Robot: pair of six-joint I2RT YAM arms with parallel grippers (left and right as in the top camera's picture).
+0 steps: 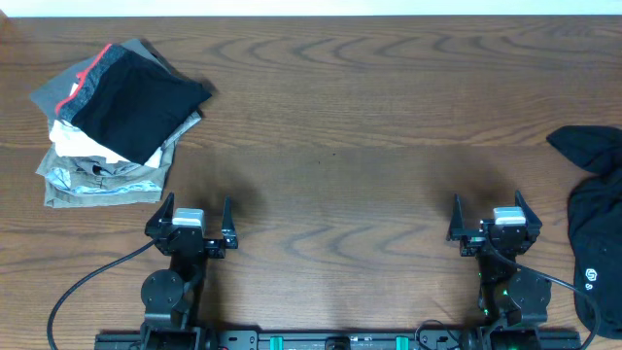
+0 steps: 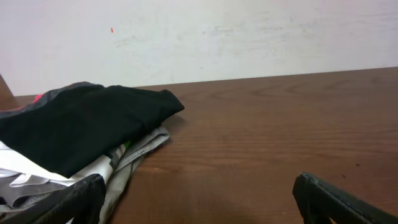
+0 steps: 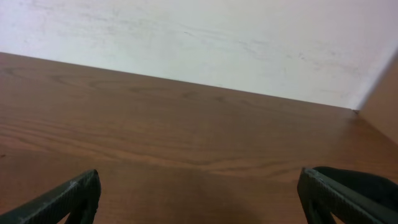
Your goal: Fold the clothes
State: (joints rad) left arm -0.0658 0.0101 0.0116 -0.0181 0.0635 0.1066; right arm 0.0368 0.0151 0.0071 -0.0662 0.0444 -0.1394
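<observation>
Overhead view: we locate the black soft-fabric T-shirt (image 1: pixel 595 219) lying crumpled at the right edge of the brown wooden table (image 1: pixel 330 126), its small white logo facing up. It is just beside the right gripper (image 1: pixel 489 202) but not touching it. The left gripper (image 1: pixel 197 204) sits near the stack of folded grey, white, black and red-trimmed garments (image 1: pixel 112 126), apart from it. Both sets of jaws stand wide and hold nothing.

Left wrist view: we see the black fingers (image 2: pixel 74 202) spread to the lower corners, with the stack (image 2: pixel 81 130) ahead on the left.

Right wrist view: we see the fingers (image 3: pixel 62 199) spread wide, with only wood between them.
</observation>
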